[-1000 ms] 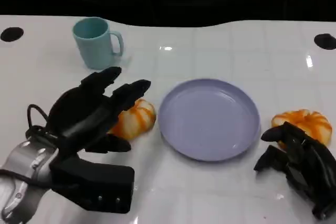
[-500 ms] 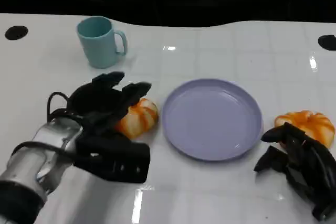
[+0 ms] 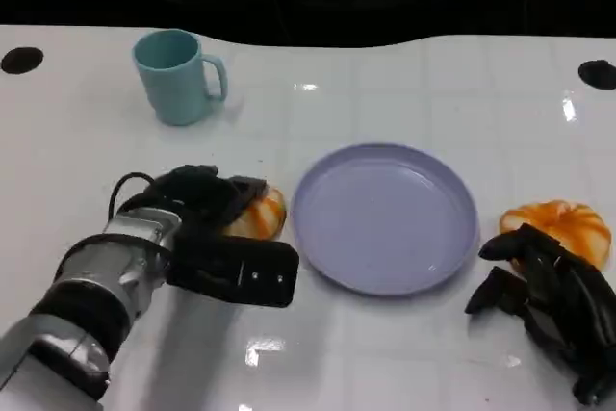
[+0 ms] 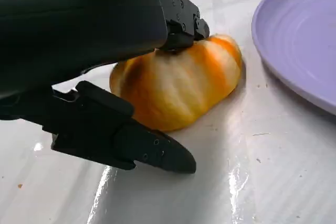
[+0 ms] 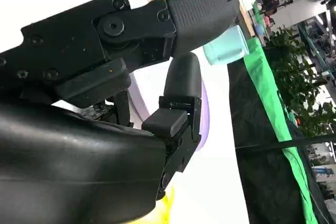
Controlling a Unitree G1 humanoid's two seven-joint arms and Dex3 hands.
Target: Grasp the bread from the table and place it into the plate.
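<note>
An orange-striped bread (image 3: pixel 262 212) lies on the white table just left of the lilac plate (image 3: pixel 385 218). My left hand (image 3: pixel 202 201) is down over it. In the left wrist view the fingers (image 4: pixel 181 22) press on the top of the bread (image 4: pixel 178 85) and the thumb (image 4: pixel 139 145) stands clear of its near side. The bread still sits on the table, close to the plate (image 4: pixel 299 40). My right hand (image 3: pixel 549 300) rests at the lower right with its fingers apart, holding nothing.
A second orange bread (image 3: pixel 560 224) lies right of the plate, just behind my right hand. A teal mug (image 3: pixel 178 76) stands at the back left. The table's far edge runs along a dark background. Bare table lies in front of the plate.
My left hand has come down from above the bread and is open around it, fingers on top. The bread, the plate and my right hand have stayed in place.
</note>
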